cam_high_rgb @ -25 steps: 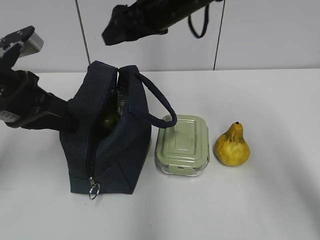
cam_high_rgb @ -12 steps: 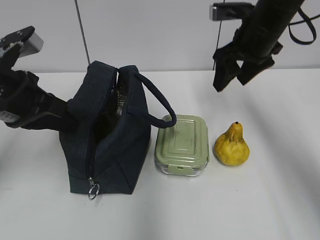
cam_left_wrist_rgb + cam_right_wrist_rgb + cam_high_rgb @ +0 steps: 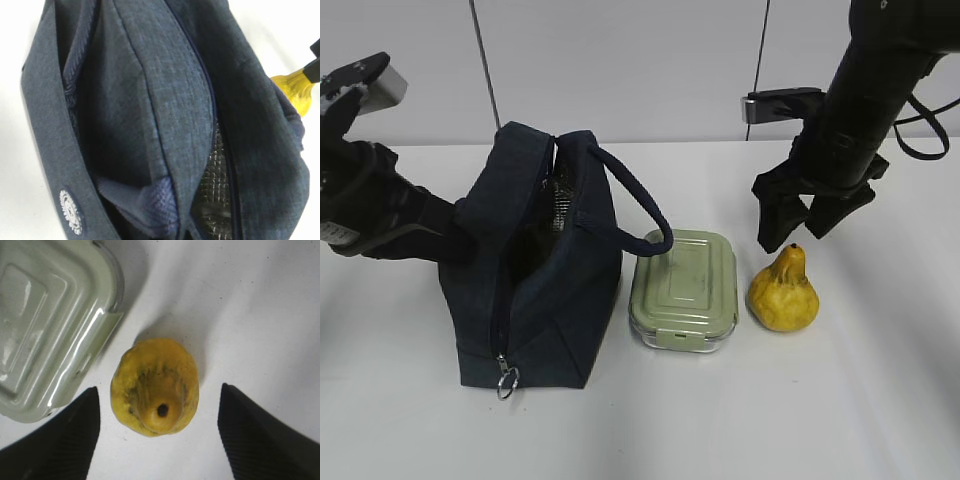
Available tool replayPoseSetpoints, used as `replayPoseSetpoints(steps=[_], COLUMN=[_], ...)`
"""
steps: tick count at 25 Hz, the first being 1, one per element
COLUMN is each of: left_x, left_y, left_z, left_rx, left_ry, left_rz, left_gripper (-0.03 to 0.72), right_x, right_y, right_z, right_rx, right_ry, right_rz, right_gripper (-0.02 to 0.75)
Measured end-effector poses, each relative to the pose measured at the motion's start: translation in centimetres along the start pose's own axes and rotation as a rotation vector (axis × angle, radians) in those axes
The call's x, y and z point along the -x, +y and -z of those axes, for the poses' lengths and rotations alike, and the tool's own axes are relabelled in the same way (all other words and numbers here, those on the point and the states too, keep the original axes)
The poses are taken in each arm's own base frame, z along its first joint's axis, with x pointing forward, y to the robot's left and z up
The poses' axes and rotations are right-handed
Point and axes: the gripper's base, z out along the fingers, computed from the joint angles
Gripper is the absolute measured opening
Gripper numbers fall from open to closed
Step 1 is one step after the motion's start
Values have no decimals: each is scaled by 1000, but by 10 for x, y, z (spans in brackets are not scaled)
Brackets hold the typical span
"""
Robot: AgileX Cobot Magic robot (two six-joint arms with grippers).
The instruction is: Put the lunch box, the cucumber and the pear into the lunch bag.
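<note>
The navy lunch bag [image 3: 550, 300] stands at the left, its zipper open and silver lining showing. My left gripper [image 3: 460, 235] is at its left flap; the left wrist view shows bunched bag fabric [image 3: 165, 100] pinched at the jaws, with the fingers hidden. The cucumber is not visible; the bag's inside is dark. The sage-green lunch box [image 3: 685, 285] lies right of the bag, with the yellow pear [image 3: 784, 293] beside it. My right gripper [image 3: 798, 232] is open just above the pear. In the right wrist view the pear [image 3: 155, 385] sits between the two fingers, untouched.
One bag handle [image 3: 640, 205] arches over the lunch box's far-left corner. The lunch box [image 3: 45, 315] lies close to the left finger [image 3: 60, 450]. White table [image 3: 880, 400] extends right and in front of the pear. A wall stands behind.
My right arm swung from above the bag to the right and came down over the pear, jaws open. The green shape seen in the bag earlier no longer shows. The left arm held still.
</note>
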Motion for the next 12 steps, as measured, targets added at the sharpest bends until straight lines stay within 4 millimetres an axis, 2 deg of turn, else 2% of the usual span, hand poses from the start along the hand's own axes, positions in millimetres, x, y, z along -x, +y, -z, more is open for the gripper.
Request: replayPoseSetpoints(steps=[5, 8, 10, 12], left_x=[0, 0, 0, 0], left_y=[0, 0, 0, 0], left_z=[0, 0, 0, 0], left_rx=[0, 1, 1, 2], left_ry=[0, -1, -2, -2], left_rz=[0, 0, 0, 0], left_gripper=[-16, -16, -16, -16], right_x=[1, 0, -2, -3], right_y=[-4, -5, -6, -5], right_z=[-21, -29, -34, -37], right_rx=[10, 18, 27, 36], right_ry=[45, 77, 109, 131], right_rz=[-9, -13, -15, -17], right_gripper=[564, 534, 467, 328])
